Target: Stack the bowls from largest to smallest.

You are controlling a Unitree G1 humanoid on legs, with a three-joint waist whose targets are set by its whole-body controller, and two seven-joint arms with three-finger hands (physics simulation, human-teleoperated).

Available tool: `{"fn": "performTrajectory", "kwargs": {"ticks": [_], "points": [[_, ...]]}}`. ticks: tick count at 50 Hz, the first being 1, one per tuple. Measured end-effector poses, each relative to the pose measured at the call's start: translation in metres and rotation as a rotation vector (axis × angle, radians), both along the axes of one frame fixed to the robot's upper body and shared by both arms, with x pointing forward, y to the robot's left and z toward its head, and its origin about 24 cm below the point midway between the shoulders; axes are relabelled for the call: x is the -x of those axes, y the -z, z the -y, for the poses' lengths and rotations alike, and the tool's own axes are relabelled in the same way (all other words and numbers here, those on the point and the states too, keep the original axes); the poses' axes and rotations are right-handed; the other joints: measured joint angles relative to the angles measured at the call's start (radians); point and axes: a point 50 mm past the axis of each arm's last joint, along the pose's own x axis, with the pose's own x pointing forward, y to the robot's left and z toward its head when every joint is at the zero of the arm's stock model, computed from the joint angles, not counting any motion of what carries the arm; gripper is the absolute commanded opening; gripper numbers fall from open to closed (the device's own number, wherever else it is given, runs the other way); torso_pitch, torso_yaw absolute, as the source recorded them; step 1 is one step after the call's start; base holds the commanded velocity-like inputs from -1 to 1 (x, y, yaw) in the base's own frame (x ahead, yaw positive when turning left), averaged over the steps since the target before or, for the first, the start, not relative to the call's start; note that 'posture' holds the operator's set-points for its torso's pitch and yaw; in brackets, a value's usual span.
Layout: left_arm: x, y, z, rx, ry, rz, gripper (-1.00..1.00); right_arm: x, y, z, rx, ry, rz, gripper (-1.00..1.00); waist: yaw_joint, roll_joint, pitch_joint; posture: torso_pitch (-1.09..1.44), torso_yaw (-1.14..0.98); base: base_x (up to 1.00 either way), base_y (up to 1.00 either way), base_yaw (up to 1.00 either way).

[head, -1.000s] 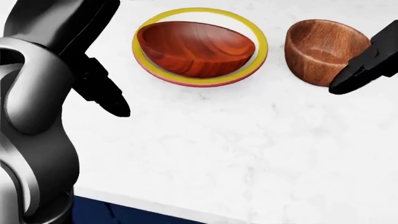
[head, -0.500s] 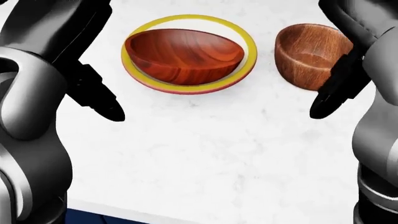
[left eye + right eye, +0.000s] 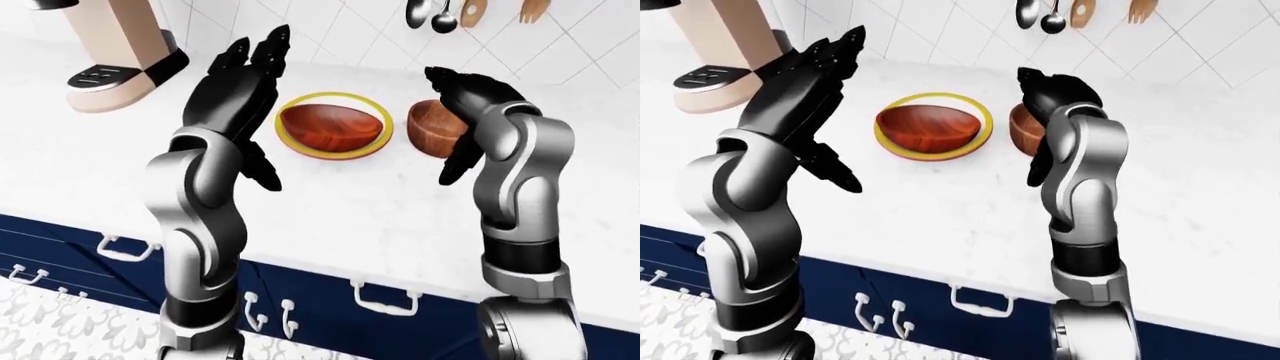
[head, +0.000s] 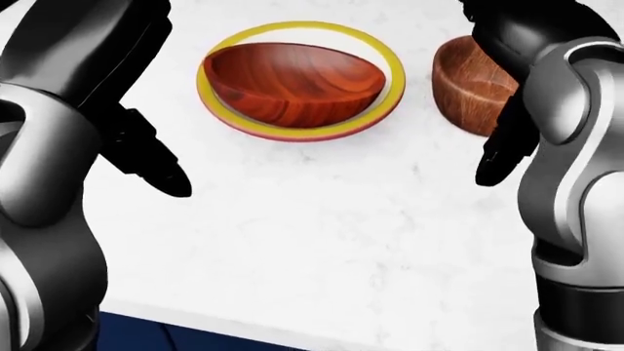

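Note:
A wide yellow bowl (image 4: 393,67) sits on the white counter near the top of the head view. A red-brown wooden bowl (image 4: 292,82) rests tilted inside it. A smaller brown wooden bowl (image 4: 466,86) stands on the counter just to its right. My right hand (image 3: 458,120) is open, right beside this small bowl and covering its right side. Whether it touches the bowl I cannot tell. My left hand (image 3: 255,105) is open and empty, raised left of the yellow bowl and apart from it.
A beige stand mixer base (image 3: 110,71) stands at the counter's top left in the left-eye view. Utensils (image 3: 440,15) hang on the tiled wall above. Navy drawers with white handles (image 3: 385,300) run below the counter edge.
My right arm has swung in from the right and now hides the small bowl's right side. The left arm has barely moved. The view shifted slightly.

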Motion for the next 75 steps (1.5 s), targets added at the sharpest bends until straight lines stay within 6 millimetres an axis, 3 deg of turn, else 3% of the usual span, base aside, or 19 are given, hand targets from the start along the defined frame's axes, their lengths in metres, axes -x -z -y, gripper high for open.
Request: {"fn": "performTrajectory", "kwargs": {"ticks": [8,17,26,42,53,55,57,58,67,75], "points": [[0.0,0.002,-0.001,0.0,-0.001,-0.004,1.0,-0.015,0.01,0.002,0.007,0.026,-0.047,0.73,0.0,0.002,0.0,0.0,0.0,0.0,0.0,0.0],[-0.001,0.005,-0.002,-0.002,0.001,-0.006,1.0,-0.029,0.012,0.009,0.0,0.069,-0.069,0.71,0.003,0.001,-0.003,0.0,0.0,0.0,0.0,0.0],[-0.002,0.01,-0.003,-0.003,0.002,-0.015,1.0,-0.04,0.011,0.011,-0.004,0.102,-0.079,0.55,0.003,0.001,-0.005,0.0,0.0,0.0,0.0,0.0],[-0.003,0.017,-0.007,0.003,-0.008,-0.024,1.0,-0.052,0.041,0.013,0.012,0.153,-0.14,0.18,0.007,0.002,-0.007,0.0,0.0,0.0,0.0,0.0],[-0.001,0.018,-0.007,-0.001,-0.003,-0.019,1.0,-0.055,0.055,0.015,0.044,0.168,-0.154,-0.22,0.007,-0.001,-0.015,0.0,0.0,0.0,0.0,0.0],[-0.001,0.02,-0.008,-0.003,-0.003,-0.022,1.0,-0.056,0.059,0.016,0.057,0.172,-0.139,-0.49,0.008,-0.003,-0.017,0.0,0.0,0.0,0.0,0.0],[-0.001,0.022,-0.009,-0.005,-0.004,-0.025,1.0,-0.056,0.061,0.017,0.066,0.175,-0.114,-1.0,0.01,-0.004,-0.018,0.0,0.0,0.0,0.0,0.0],[-0.002,0.023,-0.01,-0.005,-0.006,-0.026,1.0,-0.056,0.061,0.018,0.07,0.176,-0.105,-1.0,0.01,-0.004,-0.019,0.0,0.0,0.0,0.0,0.0],[0.0,0.021,-0.012,-0.004,-0.011,-0.02,1.0,-0.054,0.049,0.013,0.033,0.148,-0.128,-1.0,0.008,0.001,-0.007,0.0,0.0,0.0,0.0,0.0],[-0.001,0.022,-0.014,-0.007,-0.01,-0.029,1.0,-0.054,-0.001,0.003,0.01,0.118,-0.058,-1.0,0.005,0.012,0.002,0.0,0.0,0.0,0.0,0.0]]}}
